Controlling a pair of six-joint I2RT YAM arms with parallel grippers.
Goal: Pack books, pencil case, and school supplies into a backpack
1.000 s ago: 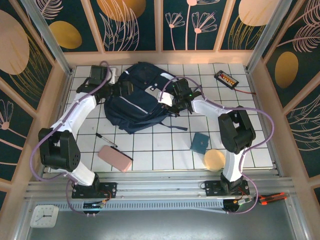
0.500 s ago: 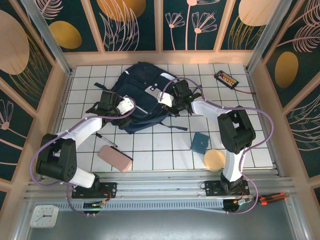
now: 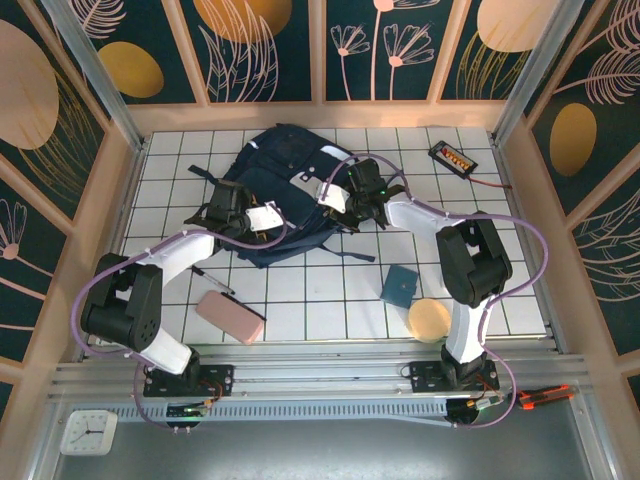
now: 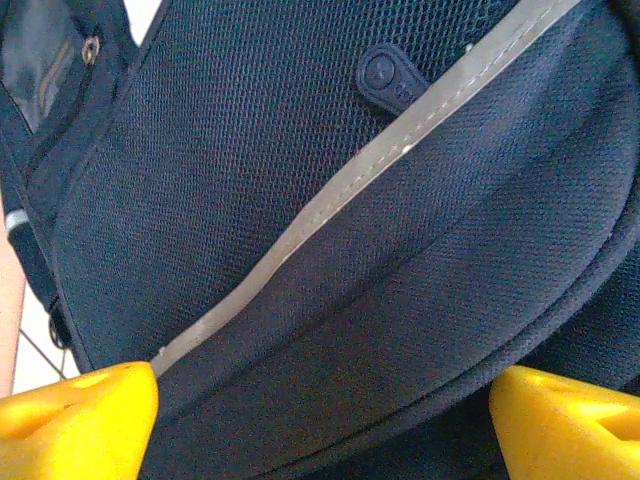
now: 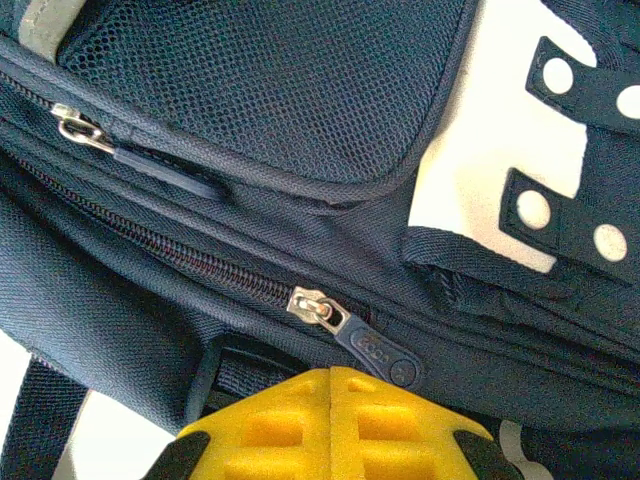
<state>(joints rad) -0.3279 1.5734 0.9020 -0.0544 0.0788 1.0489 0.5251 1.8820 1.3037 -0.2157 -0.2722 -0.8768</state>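
Observation:
The navy backpack (image 3: 285,170) lies at the back middle of the tiled table. My left gripper (image 3: 268,218) hovers over its near-left side. In the left wrist view the left gripper (image 4: 320,430) is open, its yellow fingertips (image 4: 80,420) far apart over the navy mesh and a grey trim stripe (image 4: 330,205). My right gripper (image 3: 340,200) is at the bag's right side. The right gripper (image 5: 330,400) is shut, pads together, just short of a zip pull (image 5: 375,350). The pink pencil case (image 3: 229,317), black pen (image 3: 212,280) and teal pad (image 3: 400,285) lie on the tiles. The books are out of view.
A round tan disc (image 3: 430,320) lies near the right arm's base, beside the teal pad. A black device with orange buttons (image 3: 452,156) sits at the back right with a red lead. Tall wood-framed panels stand at the back and sides of the table.
My left arm has swung from the back left corner towards me and to the right, onto the backpack's near-left side. The right arm has hardly moved.

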